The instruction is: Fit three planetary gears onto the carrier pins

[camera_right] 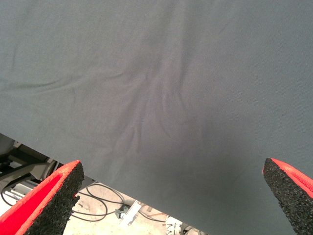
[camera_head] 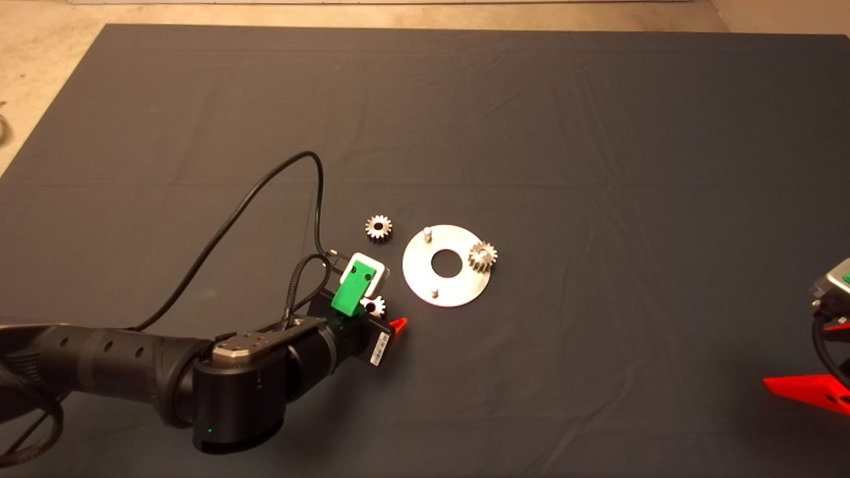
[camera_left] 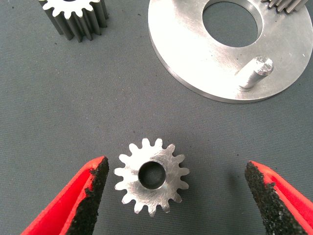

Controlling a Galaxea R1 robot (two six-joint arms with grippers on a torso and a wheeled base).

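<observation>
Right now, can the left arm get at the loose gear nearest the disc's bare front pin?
Probably yes. The left gripper hangs open right over that gear, which lies flat on the mat between its fingers, with nothing crowding it.

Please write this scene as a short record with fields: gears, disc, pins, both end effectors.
gear on pin: one, at the disc's right edge
loose gears: two on the mat, one left of the disc, one between the left fingers
disc: flat
bare pins: two
left end effector: open
right end effector: open, parked at the mat's right edge
</observation>
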